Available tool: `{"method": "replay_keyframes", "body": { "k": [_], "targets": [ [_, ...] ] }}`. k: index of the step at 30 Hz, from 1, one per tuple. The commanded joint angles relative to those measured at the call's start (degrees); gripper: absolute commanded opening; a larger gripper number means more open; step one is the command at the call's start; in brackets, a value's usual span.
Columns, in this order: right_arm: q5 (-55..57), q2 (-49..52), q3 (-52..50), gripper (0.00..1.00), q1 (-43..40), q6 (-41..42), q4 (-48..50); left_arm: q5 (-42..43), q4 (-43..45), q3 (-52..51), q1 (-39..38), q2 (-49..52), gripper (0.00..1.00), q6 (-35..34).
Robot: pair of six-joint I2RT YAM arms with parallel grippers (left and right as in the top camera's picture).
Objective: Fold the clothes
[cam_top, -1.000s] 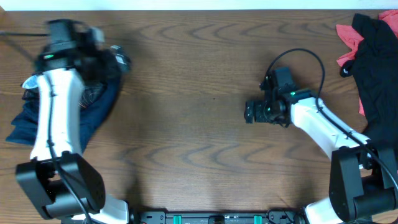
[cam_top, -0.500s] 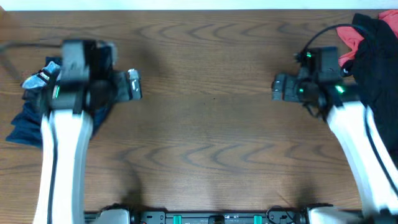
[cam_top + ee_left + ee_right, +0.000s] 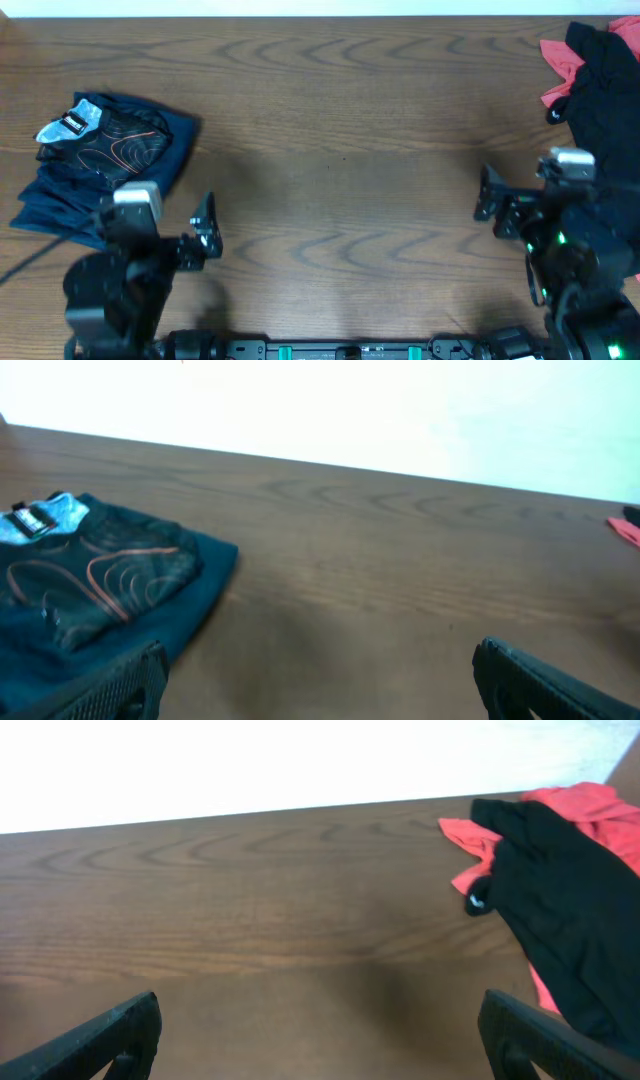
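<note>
L tool (image 3: 207, 232), R tool (image 3: 490, 203) held jaws apart, nothing gripped, at front edge of counter (image 3: 340, 150). Folded navy garment (image 3: 110, 150) seen at left edge; black/coral garment (image 3: 600, 95) at far-right corner.

I see my right gripper (image 3: 320, 1025) spread wide above the wooden table (image 3: 250, 910); at two o'clock a black garment (image 3: 560, 910) overlies a coral-pink garment (image 3: 585, 800).

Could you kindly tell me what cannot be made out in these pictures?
Crumpled black and coral-pink fabric garment: in the overhead and right wrist views, the right frame edge cuts it off, hiding its full shape.
Folded navy-blue fabric garment with contour lines: in the overhead view its printed text is too small to read; in the left wrist view the left edge cuts it off.
</note>
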Motion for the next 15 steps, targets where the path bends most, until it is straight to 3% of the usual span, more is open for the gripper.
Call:
{"method": "replay_keyframes", "body": {
  "k": [1,15],
  "targets": [
    [1.8,-2.4,-0.7,0.99,0.6,-0.8,-2.4,0.5,-2.2,-0.4,0.1,-3.1,0.98,-0.7],
    [-0.8,-4.2,-1.0,0.99,0.6,-0.8,-16.8,0.5,-14.6,-0.4,0.1,-3.8,0.98,-0.7]
  ]
}}
